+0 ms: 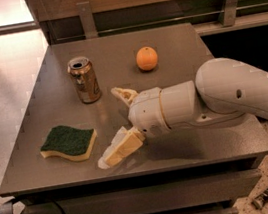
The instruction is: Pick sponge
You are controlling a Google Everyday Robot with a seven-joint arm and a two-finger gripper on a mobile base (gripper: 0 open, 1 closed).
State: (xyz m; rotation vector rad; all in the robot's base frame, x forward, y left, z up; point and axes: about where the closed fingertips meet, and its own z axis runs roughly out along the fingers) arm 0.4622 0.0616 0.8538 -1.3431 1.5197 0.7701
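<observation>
Green top on pale yellow foam, wavy-edged sponge (68,142) lying flat, end effector (120,124) spread wide beside it

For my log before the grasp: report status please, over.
Gripper, jaws open, low over table beside sponge. Sponge flat, not yet gripped. Can stands apart behind; nothing between.

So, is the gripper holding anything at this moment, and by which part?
Nothing is held. The gripper is beside the sponge, low over the table, jaws open and empty.
</observation>
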